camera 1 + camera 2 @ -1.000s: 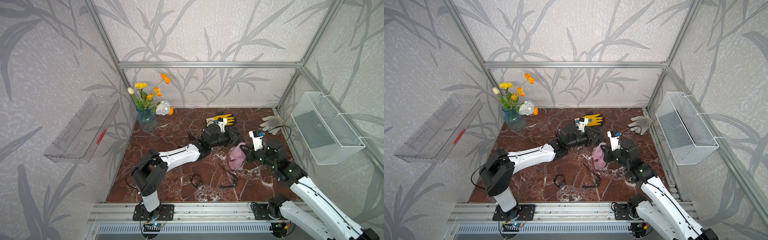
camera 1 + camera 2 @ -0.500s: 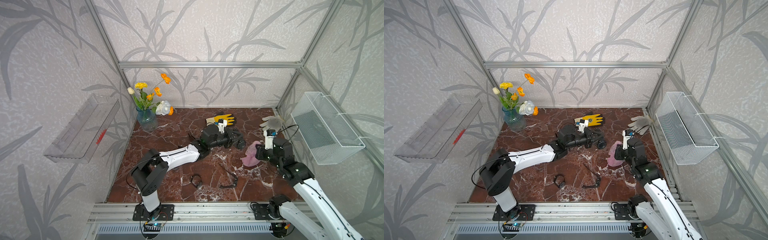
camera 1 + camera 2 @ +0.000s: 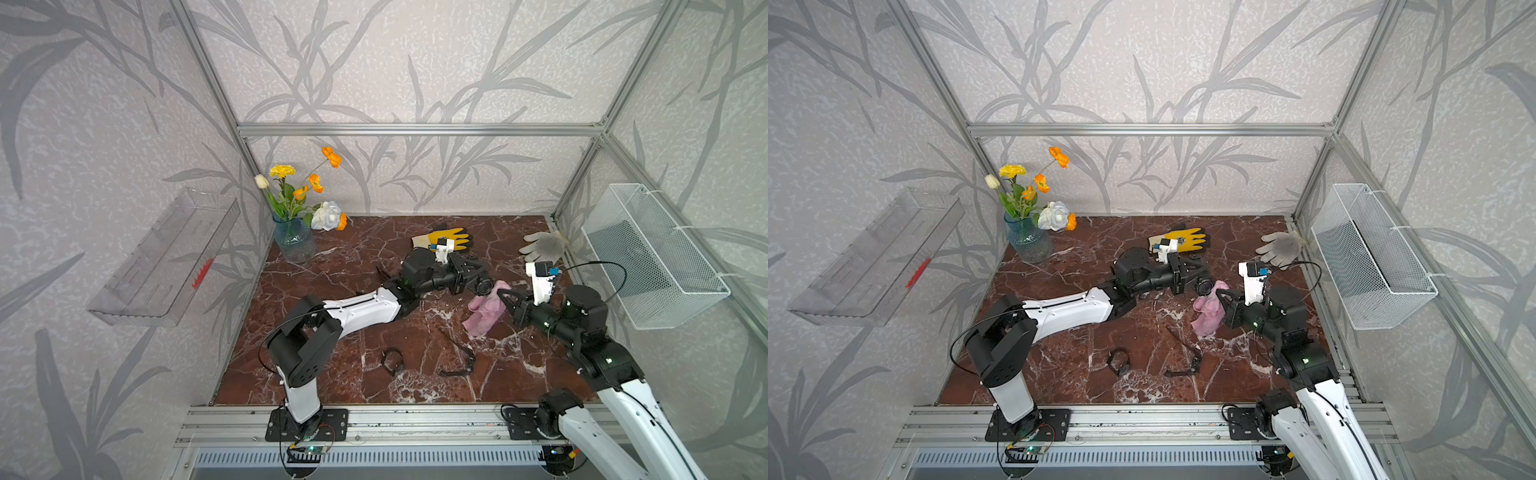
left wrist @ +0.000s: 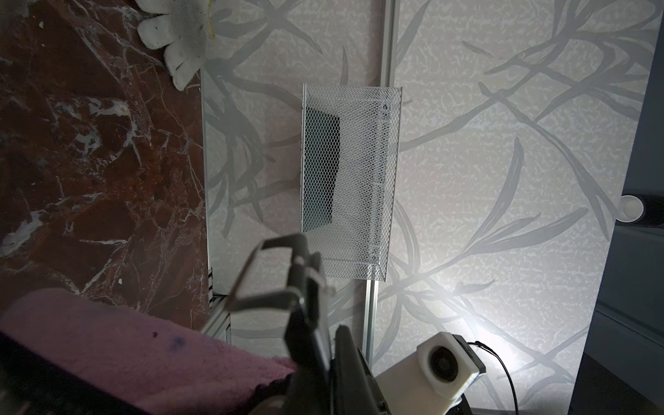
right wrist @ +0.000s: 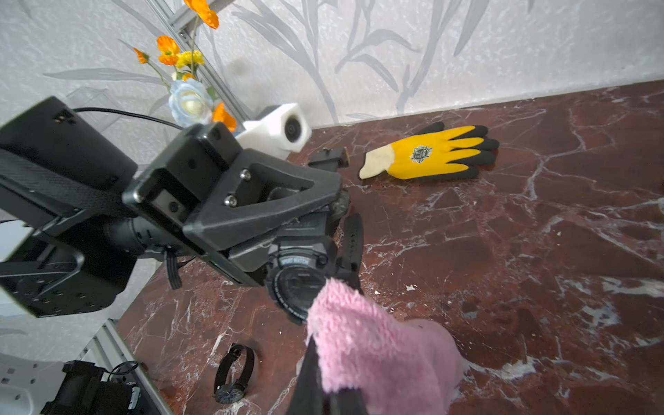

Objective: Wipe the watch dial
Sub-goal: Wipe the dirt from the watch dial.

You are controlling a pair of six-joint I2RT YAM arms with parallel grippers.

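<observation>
My left gripper (image 3: 477, 281) reaches in from the left and is shut on a black sport watch (image 5: 295, 284). The round dial faces the right arm. In both top views the watch (image 3: 1204, 286) hangs well above the marble. My right gripper (image 3: 505, 297) is shut on a fluffy pink cloth (image 3: 484, 309), and the cloth's tip (image 5: 337, 305) rests against the edge of the dial. The rest of the cloth (image 3: 1207, 311) hangs free in the air. In the left wrist view the cloth (image 4: 125, 345) lies beside the shut fingers (image 4: 312, 359).
A yellow glove (image 3: 446, 239) and a grey glove (image 3: 542, 245) lie at the back. A vase of flowers (image 3: 293, 239) stands back left. Two other watches (image 3: 392, 361) (image 3: 459, 361) lie near the front. A wire basket (image 3: 652, 257) hangs on the right wall, a clear shelf (image 3: 166, 262) on the left.
The left gripper kept the watch in about the same place. The right gripper swung away to the right with the cloth, then came back until the cloth met the dial.
</observation>
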